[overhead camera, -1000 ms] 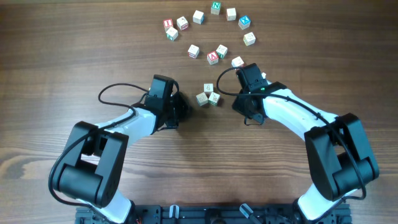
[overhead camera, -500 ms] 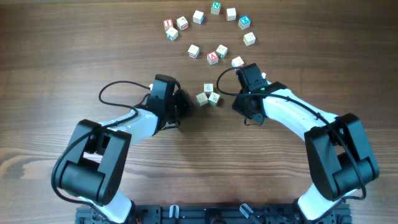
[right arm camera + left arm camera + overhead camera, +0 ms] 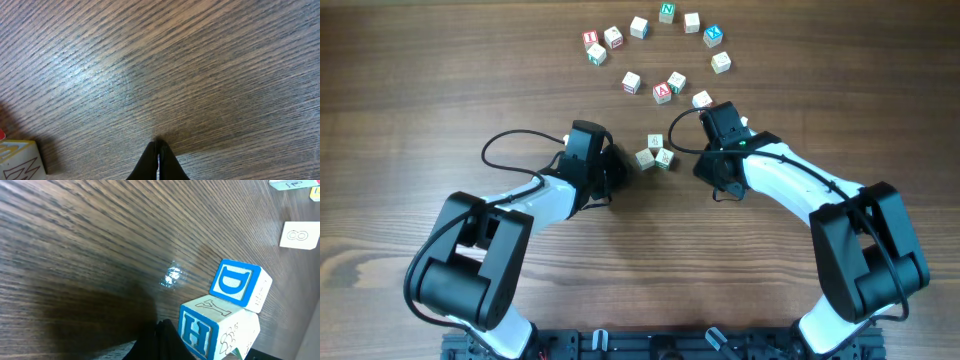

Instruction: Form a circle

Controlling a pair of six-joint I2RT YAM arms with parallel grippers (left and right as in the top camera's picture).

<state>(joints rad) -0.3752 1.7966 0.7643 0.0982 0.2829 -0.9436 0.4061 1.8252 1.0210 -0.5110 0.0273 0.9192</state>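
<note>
No circle shows. Several small pale wooden letter cubes lie in a loose arc [image 3: 666, 12] at the table's far side, with a few more inside it [image 3: 662, 92]. Three cubes cluster mid-table [image 3: 655, 155]. My left gripper [image 3: 622, 166] is shut and empty, just left of that cluster. In the left wrist view its tip [image 3: 162, 326] stands close beside a blue H cube [image 3: 200, 332], with a blue D cube [image 3: 235, 282] behind it. My right gripper [image 3: 712, 168] is shut and empty, right of the cluster. Its tip [image 3: 159, 143] rests on bare wood, and one cube [image 3: 17, 159] sits at the lower left edge.
The dark wooden table [image 3: 440, 80] runs beyond the cubes on all sides. A black cable [image 3: 510, 145] loops over the left arm. Another pale cube [image 3: 299, 235] lies farther off in the left wrist view.
My left gripper has crept a little toward the table's far side. The right arm and the cubes have not moved.
</note>
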